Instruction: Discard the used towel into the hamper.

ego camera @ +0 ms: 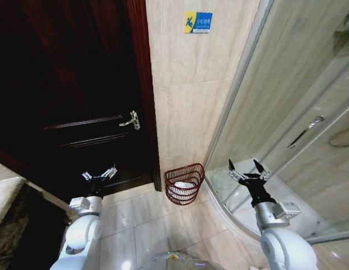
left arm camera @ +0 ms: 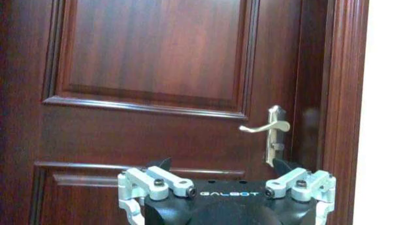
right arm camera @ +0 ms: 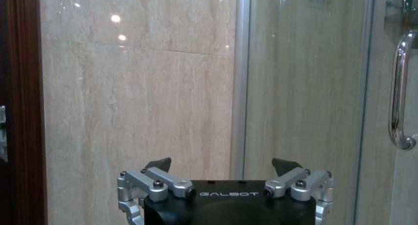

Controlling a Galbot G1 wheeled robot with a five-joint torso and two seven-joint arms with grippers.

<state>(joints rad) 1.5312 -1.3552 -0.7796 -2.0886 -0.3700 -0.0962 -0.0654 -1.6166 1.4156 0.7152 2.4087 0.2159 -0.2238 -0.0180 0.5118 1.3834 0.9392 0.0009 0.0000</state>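
The left claw [ego camera: 99, 175] hangs in the air with its fingers spread apart and nothing between them, facing the dark wooden door [ego camera: 67, 95]. In its own wrist view the left claw [left arm camera: 225, 166] points at the door's lower panel, with the silver door handle [left arm camera: 271, 129] ahead of it and toward the door-frame side.

The right claw [ego camera: 247, 167] is also raised, fingers apart and empty, facing the glass shower enclosure [ego camera: 292, 112]. Seen from its wrist, the right claw [right arm camera: 223, 165] looks at the beige tiled wall [right arm camera: 137, 98] and the metal edge strip of the glass; a chrome shower handle [right arm camera: 400, 88] stands off to one side beyond it.

The hamper [ego camera: 184, 183] sits on the tiled floor [ego camera: 146, 225] in the corner, between the two claws and beyond both, against the wall, just beside the door frame and the shower's curved base. Something pale lies inside it (what it is I cannot tell)
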